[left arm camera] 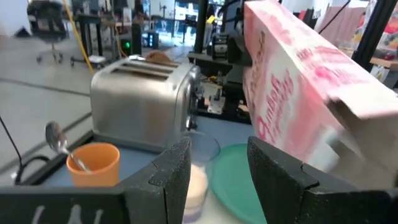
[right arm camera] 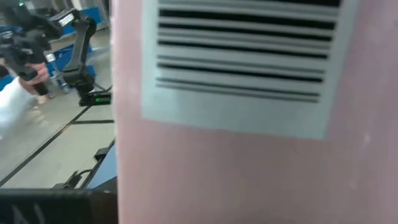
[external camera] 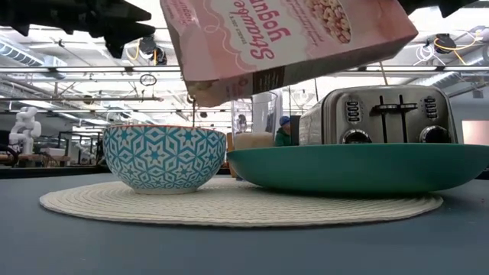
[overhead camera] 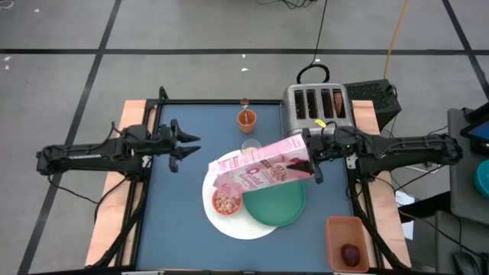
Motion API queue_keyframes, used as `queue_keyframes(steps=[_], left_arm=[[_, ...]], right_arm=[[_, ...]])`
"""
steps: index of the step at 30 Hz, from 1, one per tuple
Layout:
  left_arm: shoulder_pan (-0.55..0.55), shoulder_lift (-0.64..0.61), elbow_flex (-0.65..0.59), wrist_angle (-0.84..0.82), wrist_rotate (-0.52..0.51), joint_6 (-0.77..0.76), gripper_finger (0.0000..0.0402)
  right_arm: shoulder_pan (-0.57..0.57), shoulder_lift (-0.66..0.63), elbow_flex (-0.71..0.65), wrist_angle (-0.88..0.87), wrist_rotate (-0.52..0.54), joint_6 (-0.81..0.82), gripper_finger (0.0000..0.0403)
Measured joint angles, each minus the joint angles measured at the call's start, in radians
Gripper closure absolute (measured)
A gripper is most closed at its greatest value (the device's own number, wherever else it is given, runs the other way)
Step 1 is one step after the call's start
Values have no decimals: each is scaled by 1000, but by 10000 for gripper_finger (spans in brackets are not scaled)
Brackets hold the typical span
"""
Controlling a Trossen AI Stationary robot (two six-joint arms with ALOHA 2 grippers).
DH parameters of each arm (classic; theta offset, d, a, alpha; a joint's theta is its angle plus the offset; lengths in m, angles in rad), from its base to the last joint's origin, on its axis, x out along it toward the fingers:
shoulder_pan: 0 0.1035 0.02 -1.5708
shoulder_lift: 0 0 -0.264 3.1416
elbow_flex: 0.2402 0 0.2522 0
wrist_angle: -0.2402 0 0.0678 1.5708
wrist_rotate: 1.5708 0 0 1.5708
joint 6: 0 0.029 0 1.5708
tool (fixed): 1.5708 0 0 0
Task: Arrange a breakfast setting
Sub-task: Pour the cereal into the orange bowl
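My right gripper (overhead camera: 313, 159) is shut on the pink cereal box (overhead camera: 263, 168). The box hangs tilted, its open end down over the small bowl (overhead camera: 227, 202), which has cereal in it. The bowl is blue-and-white outside (external camera: 164, 158) and stands on the white round mat (overhead camera: 229, 223), beside the green plate (overhead camera: 279, 205). My left gripper (overhead camera: 195, 147) is open and empty at the table's left, pointing at the milk glass (left arm camera: 200, 167). The orange cup (overhead camera: 246, 119) holds the spoon (left arm camera: 59, 140). The bagel (overhead camera: 337, 101) sticks out of a toaster slot. The dark red fruit (overhead camera: 350, 254) lies in an orange tray. My right gripper pinches the cereal box at its closed end (overhead camera: 304, 156), the end toward the toaster, between its two fingers. It comes level from the table's right. The box is lifted clear and slants down toward the bowl. In the right wrist view the box (right arm camera: 249, 112) hides the fingers.
The silver four-slot toaster (overhead camera: 315, 107) stands at the far right of the table. The orange tray (overhead camera: 344, 229) sits at the near right corner. The blue table top (overhead camera: 176, 221) lies bare at the near left. A person shows far behind the table (external camera: 284, 130).
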Motion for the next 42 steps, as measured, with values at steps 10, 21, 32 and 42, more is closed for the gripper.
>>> queue_keyframes(steps=[10, 21, 32, 42], left_arm=[[-62, -30, 0, -49, 17, -41, 238], [-145, -7, 2, 98, 18, -2, 238], [-184, 25, 2, 270, 18, 26, 238], [-184, 76, 2, 366, 18, 102, 238]], right_arm=[[0, -14, 0, 3, -7, 0, 184], [0, -57, 0, 120, 13, 1, 184], [-4, -76, 0, 297, 80, -24, 184], [-23, -76, 0, 537, 102, -77, 184]])
